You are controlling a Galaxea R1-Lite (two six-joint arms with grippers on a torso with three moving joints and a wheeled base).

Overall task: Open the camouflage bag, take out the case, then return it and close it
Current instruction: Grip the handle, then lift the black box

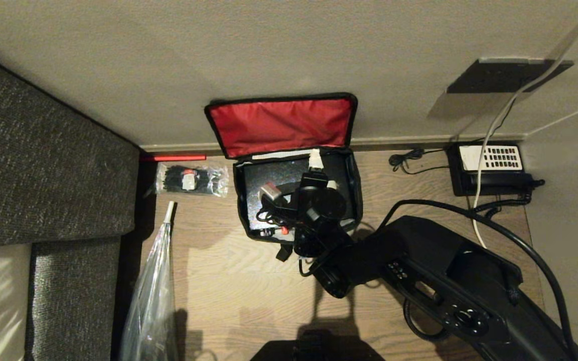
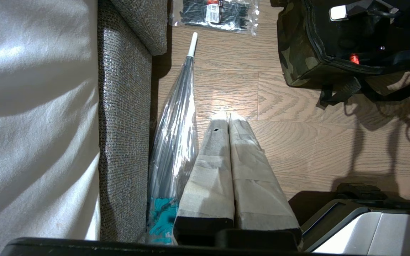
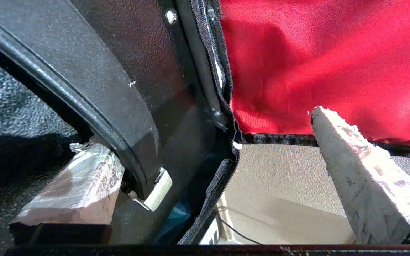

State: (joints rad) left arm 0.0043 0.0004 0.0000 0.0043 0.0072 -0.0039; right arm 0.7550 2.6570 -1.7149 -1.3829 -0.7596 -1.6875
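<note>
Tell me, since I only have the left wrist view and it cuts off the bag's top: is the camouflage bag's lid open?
Observer: Yes. In the head view the camouflage bag has its lid standing up against the wall, red lining showing.
Operator: Is the case inside?
Observer: Yes, a flat black case lies in the bag, under the right gripper.
Operator: Are that gripper's fingers open?
Observer: Wide open in the right wrist view, holding nothing.
</note>
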